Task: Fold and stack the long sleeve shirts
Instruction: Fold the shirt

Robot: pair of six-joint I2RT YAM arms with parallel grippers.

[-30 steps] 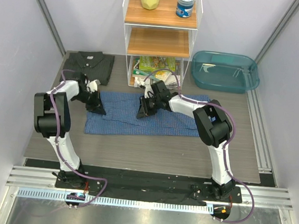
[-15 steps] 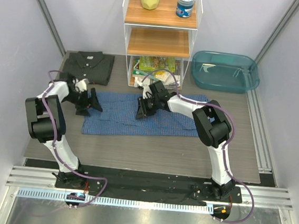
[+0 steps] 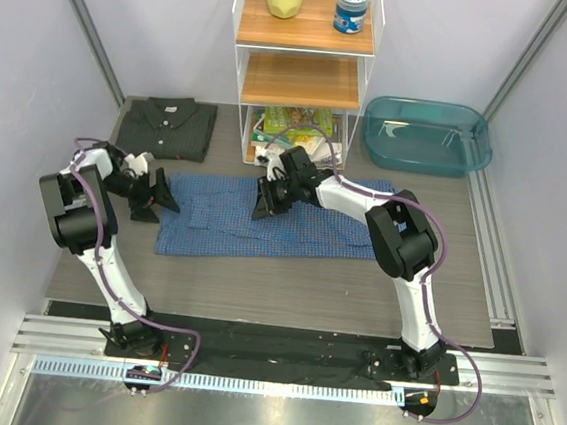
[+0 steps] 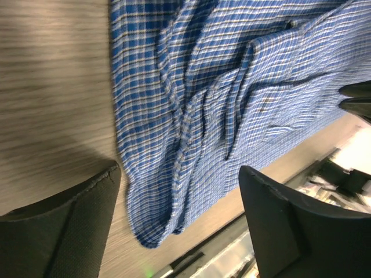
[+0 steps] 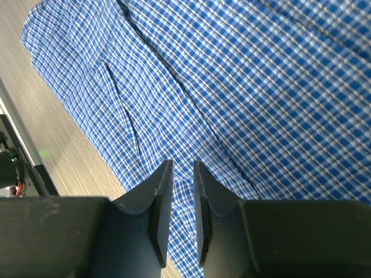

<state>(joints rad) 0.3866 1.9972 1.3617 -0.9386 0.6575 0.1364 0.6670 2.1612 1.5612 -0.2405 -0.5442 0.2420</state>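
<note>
A fine blue-and-white check is shown on the spread shirt [image 3: 292, 228], while the folded shirt [image 3: 168, 126] is seen in plain charcoal. The tub [image 3: 426, 136] is tinted translucent teal. The bench [image 3: 257, 280] is streaked in grey-brown wood grain.

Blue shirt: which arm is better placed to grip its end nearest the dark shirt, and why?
Left. The left fingers, open, sit at that end of the blue shirt; the right fingers rest mid-shirt, nearly closed.

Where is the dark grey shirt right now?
Top view: the dark grey shirt lies folded at the far left of the table, just left of the white shelf unit and beyond the left gripper.
</note>
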